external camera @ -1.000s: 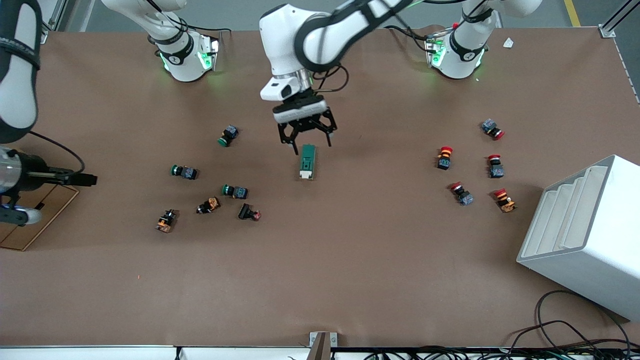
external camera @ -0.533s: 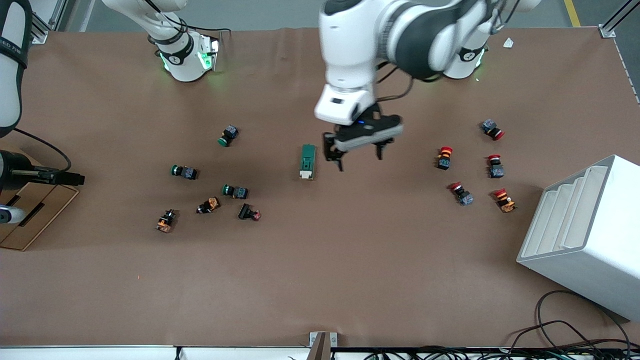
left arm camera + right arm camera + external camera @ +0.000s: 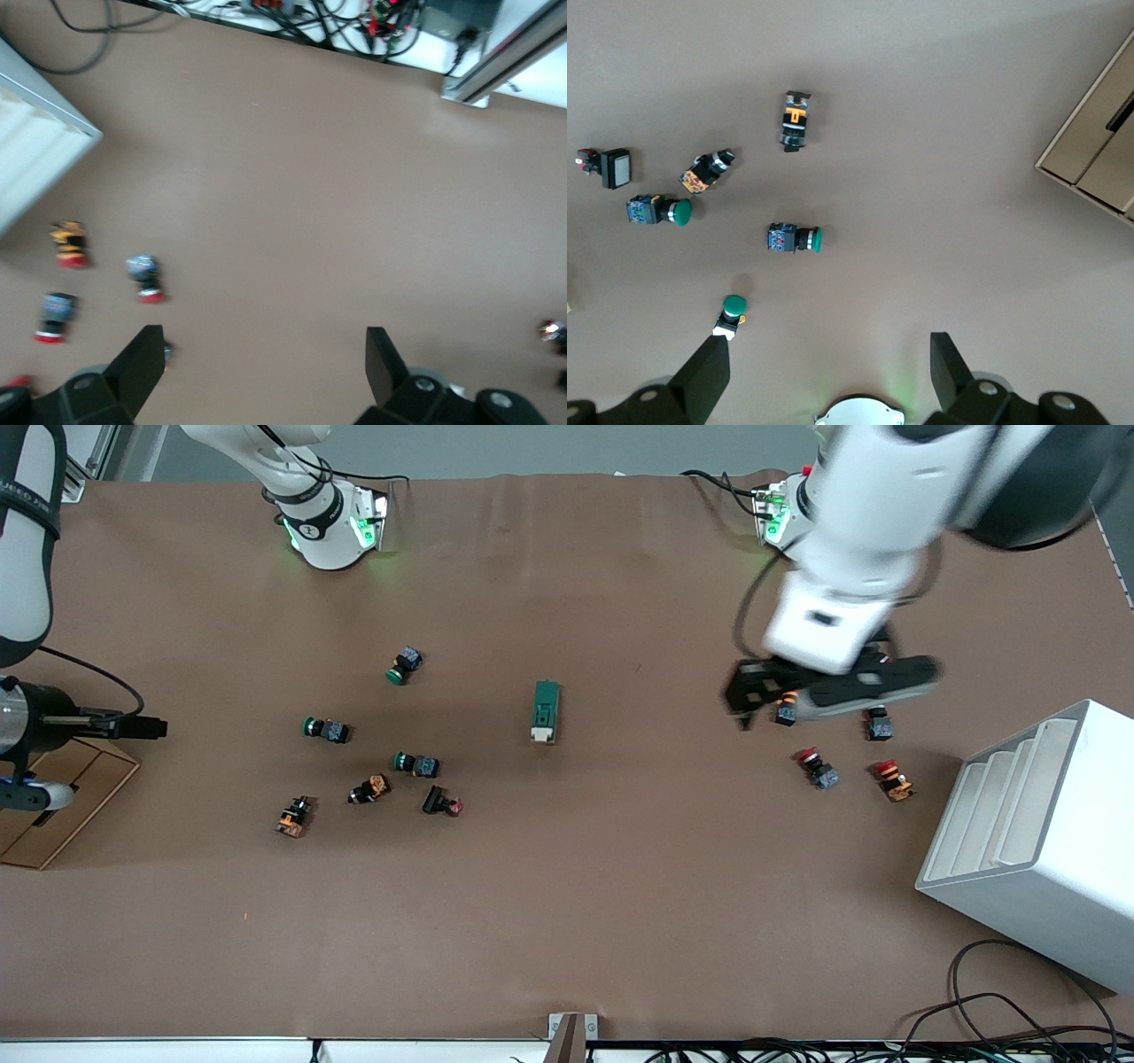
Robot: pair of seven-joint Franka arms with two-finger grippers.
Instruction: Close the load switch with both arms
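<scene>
The load switch (image 3: 546,710), a dark-green block with a cream lever end, lies alone mid-table with the cream end nearer the front camera. No gripper touches it, and only its cream end just shows in the left wrist view. My left gripper (image 3: 811,700) is open and empty, up in the air over the red-capped push buttons toward the left arm's end of the table. Its fingers are spread wide in the left wrist view (image 3: 264,350). My right gripper (image 3: 133,728) hangs over the right arm's end of the table, open and empty in the right wrist view (image 3: 828,354).
Red-capped buttons (image 3: 817,769) lie below the left gripper, and several show in the left wrist view (image 3: 143,276). Green-capped and orange buttons (image 3: 416,763) lie toward the right arm's end. A white rack (image 3: 1036,841) and a cardboard box (image 3: 62,797) stand at the table's two ends.
My left arm has swung from over the load switch toward its own end of the table, and now hangs over the red buttons. The switch has not moved. The right arm barely shifted.
</scene>
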